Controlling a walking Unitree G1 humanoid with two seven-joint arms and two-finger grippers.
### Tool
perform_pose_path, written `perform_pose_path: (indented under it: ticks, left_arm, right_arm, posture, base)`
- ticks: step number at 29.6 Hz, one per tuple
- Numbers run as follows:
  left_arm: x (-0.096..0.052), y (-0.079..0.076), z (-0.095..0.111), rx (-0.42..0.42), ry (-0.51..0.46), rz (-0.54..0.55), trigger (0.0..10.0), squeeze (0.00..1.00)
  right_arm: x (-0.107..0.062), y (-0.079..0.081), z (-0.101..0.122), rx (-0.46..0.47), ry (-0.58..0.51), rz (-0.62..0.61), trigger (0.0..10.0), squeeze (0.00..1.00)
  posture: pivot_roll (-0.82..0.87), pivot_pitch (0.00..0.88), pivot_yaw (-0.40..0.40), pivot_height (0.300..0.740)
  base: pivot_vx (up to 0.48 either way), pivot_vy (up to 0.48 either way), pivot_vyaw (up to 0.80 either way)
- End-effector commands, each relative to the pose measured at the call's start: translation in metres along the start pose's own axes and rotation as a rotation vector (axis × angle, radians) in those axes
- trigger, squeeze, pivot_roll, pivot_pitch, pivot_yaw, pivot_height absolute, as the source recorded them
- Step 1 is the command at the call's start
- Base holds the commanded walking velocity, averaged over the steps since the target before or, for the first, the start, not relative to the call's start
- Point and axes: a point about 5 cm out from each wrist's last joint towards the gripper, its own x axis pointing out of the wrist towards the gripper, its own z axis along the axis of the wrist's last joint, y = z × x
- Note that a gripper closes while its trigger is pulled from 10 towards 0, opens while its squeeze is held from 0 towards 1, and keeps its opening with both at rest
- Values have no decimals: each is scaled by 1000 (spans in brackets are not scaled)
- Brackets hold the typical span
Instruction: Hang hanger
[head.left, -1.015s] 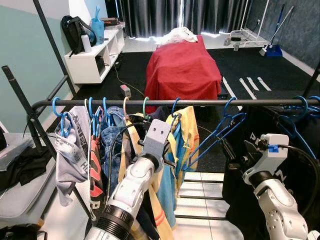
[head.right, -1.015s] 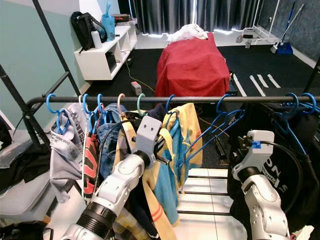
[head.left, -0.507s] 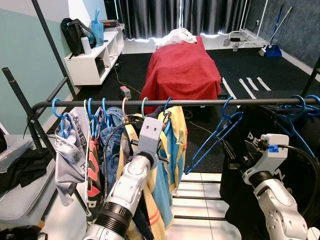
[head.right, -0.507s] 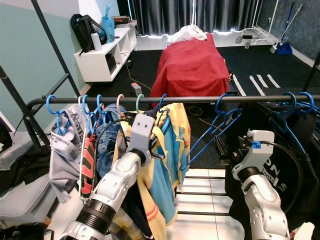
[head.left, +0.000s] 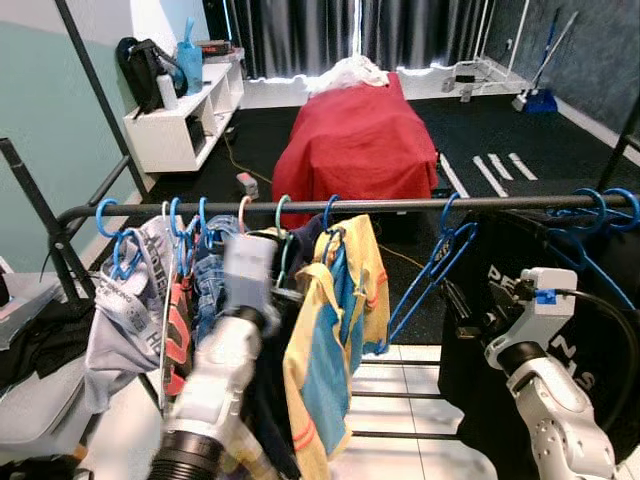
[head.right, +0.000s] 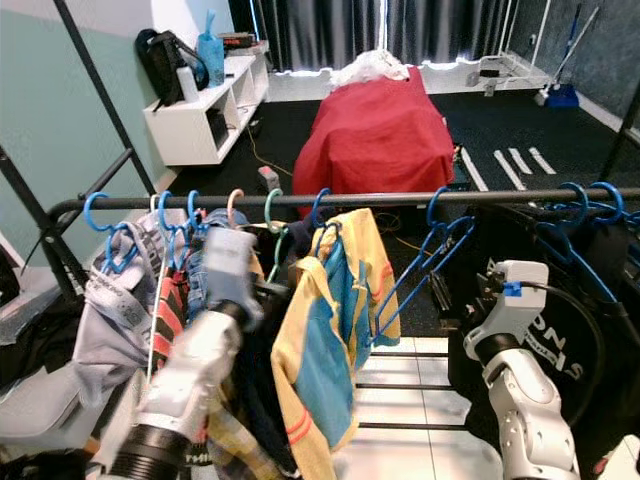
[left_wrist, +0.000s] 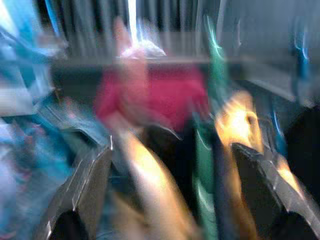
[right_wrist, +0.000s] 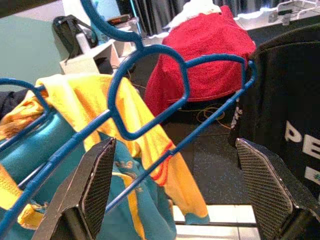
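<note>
While I hold both arms raised before the clothes rail, the empty blue hanger hangs by its hook on that bar, between the yellow and teal shirt and the black printed garment; its long axis slopes down from the hook toward the robot's left, its lower end close beside the shirt's hem. Right gripper: fingers spread wide apart, clamped on nothing; the hanger lies straight ahead of them and somewhat above, its looped neck crossing the gap but touching neither finger, as far as I can judge; the right arm is plainly the nearer of the two. Left gripper: fingers parted, pointed into the crowded garments by the green hanger; the left arm is motion-blurred in the head views, and its wrist view is smeared, so I cannot say whether the fingers touch cloth. Since the hanger's hook sits over the bar, I judge the hanging nearly or wholly done. Hidden or uncertain: the hanger's far shoulder behind the black garment; the rail's right end, cut off at the frame edge.
</note>
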Motion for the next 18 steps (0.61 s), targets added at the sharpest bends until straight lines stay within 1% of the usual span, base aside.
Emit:
perform_pose_path:
  ticks: [1, 2, 3, 4, 5, 6, 7, 8, 9, 10, 11, 12, 13, 14, 15, 16, 18]
  left_arm:
    - [-4, 7, 8, -39, -37, -12, 10000, 1000]
    - [-7, 5, 12, -61, -41, -67, 10000, 1000]
    - [-11, 2, 14, -104, -37, -126, 10000, 1000]
    - [-11, 2, 14, -104, -37, -126, 10000, 1000]
    - [-15, -1, 15, -136, -26, -192, 10000, 294]
    - [-23, -6, 14, -159, -1, -285, 10000, 0]
    - [-23, -6, 14, -159, -1, -285, 10000, 0]
    - [-28, -10, 13, -176, 17, -344, 10000, 0]
    - [-28, -10, 13, -176, 17, -344, 10000, 0]
    - [-35, -14, 10, -171, 42, -407, 10000, 0]
    - [-41, -16, 6, -167, 63, -433, 10000, 0]
    - [-41, -16, 6, -167, 63, -433, 10000, 0]
    - [-45, -18, 4, -163, 73, -441, 10000, 0]
    - [-48, -21, -3, -132, 90, -418, 10000, 0]
    - [-50, -23, -8, -121, 99, -391, 10000, 0]
    - [-50, -23, -8, -121, 99, -391, 10000, 0]
    - [-54, -32, -16, -109, 109, -371, 10000, 0]
  right_arm:
    - [2, 2, -2, 12, 5, 11, 10000, 0]
    - [2, 2, -2, 11, 7, 12, 10000, 0]
    - [3, 2, -2, 11, 9, 13, 10000, 0]
    - [3, 2, -2, 11, 9, 13, 10000, 0]
    - [3, 1, -2, 10, 10, 14, 10000, 0]
    - [3, 1, -2, 10, 11, 15, 10000, 0]
    - [3, 1, -2, 10, 11, 15, 10000, 0]
    - [3, 1, -2, 10, 12, 15, 10000, 0]
    - [3, 1, -2, 10, 12, 15, 10000, 0]
    - [3, 1, -2, 10, 13, 16, 10000, 0]
    - [4, 1, -2, 9, 14, 17, 10000, 0]
    - [4, 1, -2, 9, 14, 17, 10000, 0]
    - [4, 0, -3, 9, 15, 18, 10000, 0]
    - [4, 0, -3, 9, 15, 19, 10000, 0]
    - [4, 0, -3, 8, 16, 19, 10000, 0]
    - [4, 0, -3, 8, 16, 19, 10000, 0]
    - [4, -1, -3, 8, 16, 19, 10000, 0]
  posture:
    - [-113, 1, 37, 740]
    - [-113, 0, 33, 740]
    - [-114, 0, 32, 740]
    - [-114, 0, 32, 740]
    - [-114, 0, 32, 740]
    - [-112, 0, 29, 740]
    - [-112, 0, 29, 740]
    - [-112, 0, 29, 740]
    - [-112, 0, 29, 740]
    - [-111, 0, 29, 740]
    - [-110, 0, 28, 740]
    - [-110, 0, 28, 740]
    - [-110, 0, 28, 740]
    - [-109, 0, 26, 740]
    - [-109, 0, 26, 740]
    - [-109, 0, 26, 740]
    - [-113, 0, 27, 740]
  base:
    - [0, 0, 0]
    - [0, 0, 0]
    - [0, 0, 0]
    - [0, 0, 0]
    - [0, 0, 0]
    - [0, 0, 0]
    - [0, 0, 0]
    - [0, 0, 0]
    - [0, 0, 0]
    - [0, 0, 0]
    - [0, 0, 0]
    - [0, 0, 0]
    - [0, 0, 0]
    - [0, 0, 0]
    - [0, 0, 0]
    - [0, 0, 0]
    - [0, 0, 0]
